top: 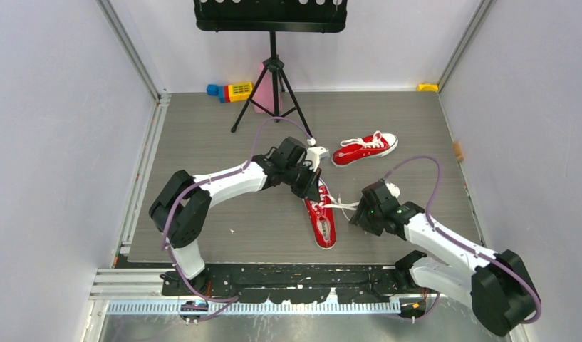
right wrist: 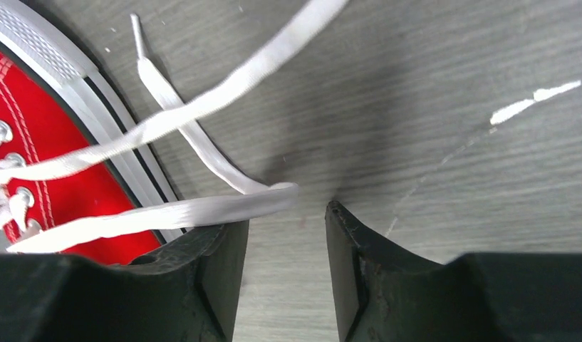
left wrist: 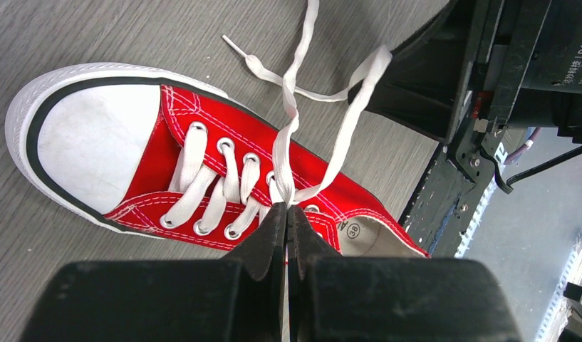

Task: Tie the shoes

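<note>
One red sneaker [top: 322, 221] had its laces [left wrist: 286, 142] merely crossed, pinched by the closed left gripper [left wrist: 286, 208]. The right gripper [right wrist: 286, 217] stood open beside that sneaker, holding nothing; no bow yet.

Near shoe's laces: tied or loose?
Loose. On the near shoe the laces form no bow; separate strands run out over the table. The left gripper is shut on them where they cross.
</note>
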Controlling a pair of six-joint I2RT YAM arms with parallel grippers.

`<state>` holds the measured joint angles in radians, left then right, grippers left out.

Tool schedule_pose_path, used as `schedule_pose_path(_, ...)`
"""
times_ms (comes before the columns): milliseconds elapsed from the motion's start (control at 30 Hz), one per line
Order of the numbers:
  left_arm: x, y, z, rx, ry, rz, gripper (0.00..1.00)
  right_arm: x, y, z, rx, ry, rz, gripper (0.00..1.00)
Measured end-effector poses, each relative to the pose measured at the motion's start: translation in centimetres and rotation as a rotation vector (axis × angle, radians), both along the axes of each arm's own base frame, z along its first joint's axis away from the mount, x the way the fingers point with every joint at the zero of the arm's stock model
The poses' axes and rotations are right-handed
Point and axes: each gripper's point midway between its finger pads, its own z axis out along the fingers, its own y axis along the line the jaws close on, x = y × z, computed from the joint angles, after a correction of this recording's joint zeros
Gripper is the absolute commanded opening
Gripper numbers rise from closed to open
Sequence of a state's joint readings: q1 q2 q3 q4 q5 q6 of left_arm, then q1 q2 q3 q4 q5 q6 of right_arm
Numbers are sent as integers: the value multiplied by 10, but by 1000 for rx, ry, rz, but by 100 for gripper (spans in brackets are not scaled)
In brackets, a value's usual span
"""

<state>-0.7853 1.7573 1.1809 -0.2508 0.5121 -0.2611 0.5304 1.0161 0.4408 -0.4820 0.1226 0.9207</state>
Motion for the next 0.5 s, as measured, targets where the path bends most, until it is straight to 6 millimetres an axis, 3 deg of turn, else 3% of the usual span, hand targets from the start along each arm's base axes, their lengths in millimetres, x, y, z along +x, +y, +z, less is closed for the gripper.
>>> schedule_pose_path(200, 0, 0, 0, 0, 0, -2, 0, 16, 3, 5, -14, -48, -3, 45)
schedule_pose_path(367, 0, 0, -1, 1, 0, -3, 0, 28, 2, 8, -53, -69, 10, 35)
schedule_pose_path(500, -1, 1, -1, 3, 1, -4, 0, 37, 4, 8, -106, -53, 31, 38)
